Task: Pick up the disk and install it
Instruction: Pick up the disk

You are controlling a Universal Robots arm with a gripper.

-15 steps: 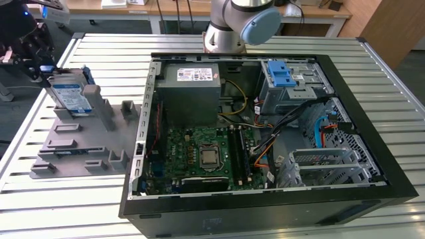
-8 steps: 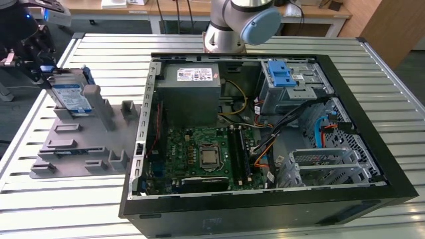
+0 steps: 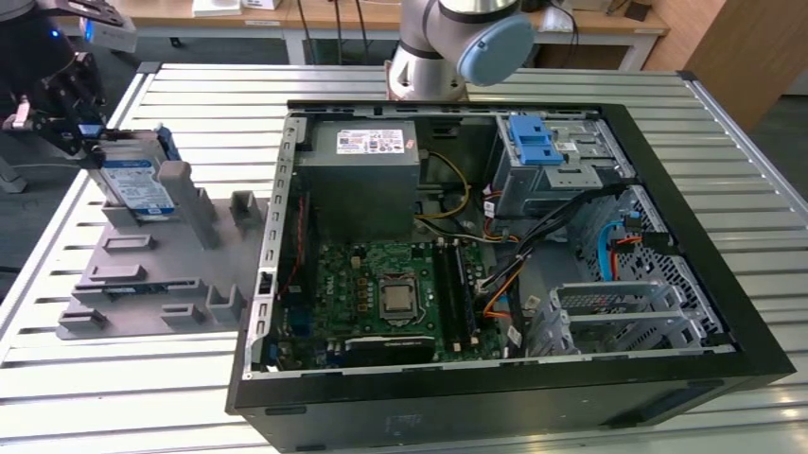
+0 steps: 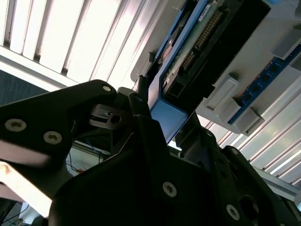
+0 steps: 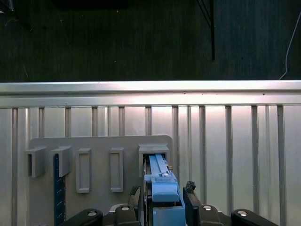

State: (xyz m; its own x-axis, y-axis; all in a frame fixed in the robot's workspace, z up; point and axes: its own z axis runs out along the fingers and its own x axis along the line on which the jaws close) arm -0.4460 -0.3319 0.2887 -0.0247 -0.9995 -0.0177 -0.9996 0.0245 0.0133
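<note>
Grips the disk (image 3: 132,184) with the tool (image 3: 89,132), closed narrow on it: in both wrist views sets a finger (image 5: 190,195) against each side of the blue bracket that frames the silver drive. Holds the disk (image 5: 162,181) upright on edge, label facing the exterior view, lower end down in a raised slot at the far end of the grey holder (image 3: 151,274). In the second wrist view meets the disk (image 4: 197,42) from its blue end, tool (image 4: 162,113) tight around it. Places the holder flat on the slatted metal bench (image 3: 127,378), just beside the open computer case (image 3: 505,407), on the exterior view's left of it. Finds the grey drive bay (image 3: 555,165) in the case's near right corner, well apart from the disk.
</note>
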